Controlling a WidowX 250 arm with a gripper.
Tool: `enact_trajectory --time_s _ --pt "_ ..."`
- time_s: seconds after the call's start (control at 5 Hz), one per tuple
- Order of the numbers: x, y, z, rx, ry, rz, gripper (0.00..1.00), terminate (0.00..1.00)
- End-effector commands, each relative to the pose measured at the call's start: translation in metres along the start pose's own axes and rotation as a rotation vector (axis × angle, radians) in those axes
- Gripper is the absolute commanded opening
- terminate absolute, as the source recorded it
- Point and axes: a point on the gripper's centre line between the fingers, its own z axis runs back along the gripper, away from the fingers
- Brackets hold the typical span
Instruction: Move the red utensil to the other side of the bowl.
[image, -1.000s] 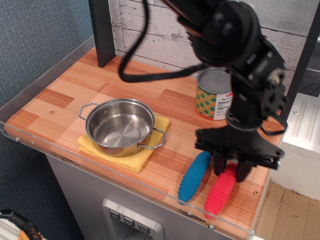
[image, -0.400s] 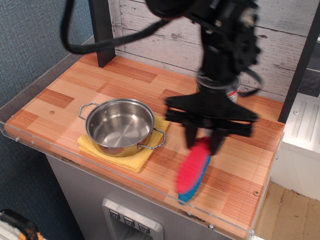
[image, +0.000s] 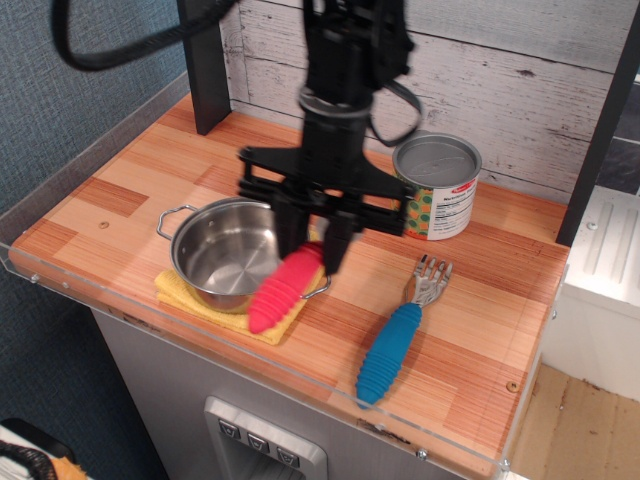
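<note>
Red utensil (image: 283, 291) hangs pinched in my end effector (image: 310, 255), over the bowl's (image: 235, 253) right rim | bowl on yellow cloth (bench centre) | risk: dangling handle clips the rim, twisting loose.

The black arm reaches down from the top of the view, its wrist vertical. The pincer (image: 310, 252) points straight downward, both fingers (image: 287, 235) clamped on the red spoon's handle (image: 283, 289).
</note>
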Motion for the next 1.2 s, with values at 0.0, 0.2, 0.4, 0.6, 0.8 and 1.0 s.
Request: enact_trajectory --time_s 0.0,0.2,0.4,0.6,0.8,1.0 --pt "0.023 0.067 0.01 0.063 -0.056 -0.085 0.0 0.0" --pt "0.032 0.097 0.007 0.082 -0.09 -0.094 0.0 0.0" --pt "0.043 0.12 0.002 0.094 -0.076 -0.086 0.0 0.0" --pt "0.055 0.136 -0.004 0.095 -0.113 -0.105 0.0 0.0" --pt "0.066 0.151 -0.016 0.119 -0.128 -0.102 0.0 0.0" --pt "0.072 0.162 -0.021 0.134 -0.166 -0.094 0.0 0.0"
